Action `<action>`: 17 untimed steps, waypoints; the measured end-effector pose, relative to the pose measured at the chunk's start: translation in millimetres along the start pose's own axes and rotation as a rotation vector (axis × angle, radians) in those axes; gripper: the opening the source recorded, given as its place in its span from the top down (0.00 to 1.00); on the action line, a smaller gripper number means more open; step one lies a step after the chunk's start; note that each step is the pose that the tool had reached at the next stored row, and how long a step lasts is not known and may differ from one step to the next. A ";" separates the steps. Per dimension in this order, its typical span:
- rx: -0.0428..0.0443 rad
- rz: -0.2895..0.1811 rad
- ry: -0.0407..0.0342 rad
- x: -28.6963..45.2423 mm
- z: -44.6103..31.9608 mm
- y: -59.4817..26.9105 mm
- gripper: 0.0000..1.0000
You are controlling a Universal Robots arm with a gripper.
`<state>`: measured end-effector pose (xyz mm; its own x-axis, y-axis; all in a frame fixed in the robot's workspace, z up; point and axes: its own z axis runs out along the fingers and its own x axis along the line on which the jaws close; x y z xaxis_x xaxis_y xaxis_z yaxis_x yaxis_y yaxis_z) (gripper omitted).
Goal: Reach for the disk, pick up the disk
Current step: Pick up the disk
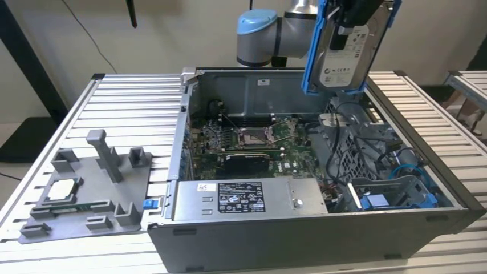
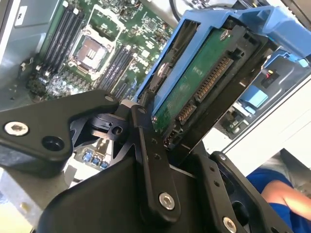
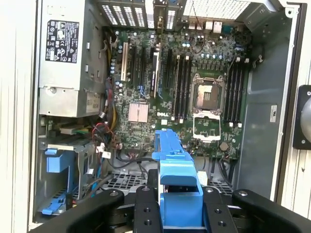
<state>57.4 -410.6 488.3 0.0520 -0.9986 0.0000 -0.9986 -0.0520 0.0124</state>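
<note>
We are viewing the disk (image 1: 346,54) hanging upright in the air above the far right corner of the open computer case (image 1: 304,240), clear of everything inside it. The tool (image 2: 167,131) is closing on one short end of the disk, its black fingers (image 2: 150,160) pressing the drive's two faces, so the blue rails (image 3: 175,165) are staying free along the edges. Holding the drive on edge appears to suit lifting it straight out between the case walls and the cables (image 1: 380,154). In the exterior view the white label is facing us, while in the second wrist view the green circuit side and its connector (image 2: 206,82) are turning toward the camera. Below, the motherboard (image 3: 194,87) is lying exposed, the long grey power supply (image 1: 251,200) is sitting along the near wall, and a blue bay (image 1: 396,197) is standing at near right. On the tabletop (image 1: 129,103) to the left, a grey fixture (image 1: 84,194) is carrying a small square chip (image 1: 63,188).
</note>
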 end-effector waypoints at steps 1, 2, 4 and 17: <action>0.0000 0.000 0.0003 0.5 0.1 -0.8 1.00; 0.0000 0.000 0.0006 1.0 0.2 -1.5 1.00; 0.0000 0.000 0.0008 2.4 0.4 -3.2 1.00; -0.0002 0.000 0.0022 15.2 1.6 -16.0 1.00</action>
<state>74.2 -424.9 486.5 0.0521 -0.9986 0.0022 -0.9986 -0.0520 0.0126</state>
